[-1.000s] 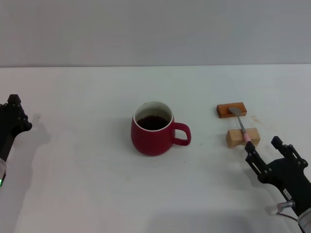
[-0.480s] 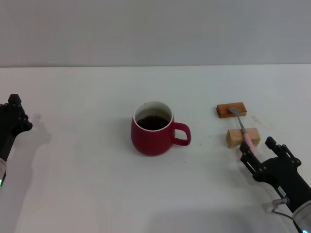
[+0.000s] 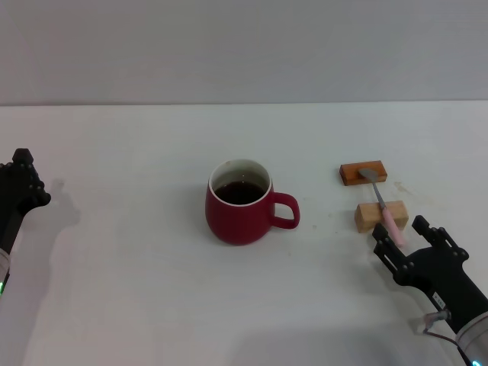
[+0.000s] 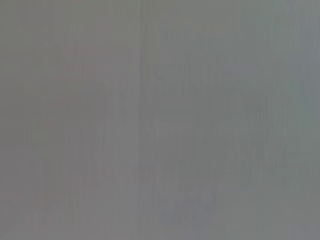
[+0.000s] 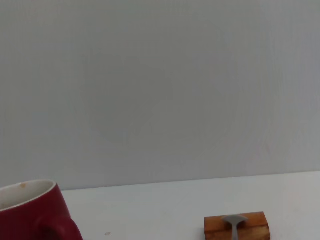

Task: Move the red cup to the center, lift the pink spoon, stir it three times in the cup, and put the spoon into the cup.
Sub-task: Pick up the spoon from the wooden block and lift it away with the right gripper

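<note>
Pink spoon (image 3: 385, 212) lies across two wood blocks (image 3: 380, 216); the right gripper (image 3: 409, 238) has crept left, fingers spread around its handle end, gripping nothing. Cup (image 3: 239, 201) sits centred, left of it. Left gripper (image 3: 21, 187) idles far left.

One red cup (image 3: 239, 202) sits at the centre of the frame. One pink spoon (image 3: 381, 203) lies at right, across two wooden blocks: one dark orange-brown block (image 3: 363, 173) and one pale block (image 3: 380, 216). Two black grippers show, the left gripper (image 3: 21, 191) at far left and the right gripper (image 3: 410, 242) at lower right.

two wooden blocks, dark (image 3: 363, 173) behind pale (image 3: 379, 216), on white table (image 3: 137, 305).
</note>
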Available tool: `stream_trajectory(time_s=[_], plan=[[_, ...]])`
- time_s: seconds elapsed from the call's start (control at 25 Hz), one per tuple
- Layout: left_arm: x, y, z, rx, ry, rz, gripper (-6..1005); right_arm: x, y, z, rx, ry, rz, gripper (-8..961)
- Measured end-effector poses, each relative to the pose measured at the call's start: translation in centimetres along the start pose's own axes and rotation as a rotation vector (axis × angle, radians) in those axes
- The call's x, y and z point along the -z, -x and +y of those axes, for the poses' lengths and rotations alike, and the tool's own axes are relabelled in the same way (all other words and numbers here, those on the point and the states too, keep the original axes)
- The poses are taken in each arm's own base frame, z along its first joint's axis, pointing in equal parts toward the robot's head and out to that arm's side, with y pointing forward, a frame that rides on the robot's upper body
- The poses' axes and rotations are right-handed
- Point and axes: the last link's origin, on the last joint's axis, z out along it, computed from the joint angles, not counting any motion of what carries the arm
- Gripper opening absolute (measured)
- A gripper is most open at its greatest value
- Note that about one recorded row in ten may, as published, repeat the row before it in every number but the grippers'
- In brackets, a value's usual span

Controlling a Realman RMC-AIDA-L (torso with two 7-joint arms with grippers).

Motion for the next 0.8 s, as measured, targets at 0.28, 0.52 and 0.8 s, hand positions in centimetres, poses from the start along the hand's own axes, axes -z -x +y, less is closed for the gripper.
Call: stream_trajectory(time_s=[0.28,0.52,0.8], plan=[[-0.03,-0.02,0.02,0.000,0.001,0.001,15,-0.08,-0.07,0.03,0.000,0.000,0.007,710],[-0.12,-0.23,0.04,0.006,-0.004,0.013,16,-0.08,-0.07,0.03,-0.001,0.000,0.007,710],[-0.17,-0.43,-0.18,0.021,-0.030,0.026,59,-0.08,-0.07,0.03,-0.001,0.000,0.007,710]])
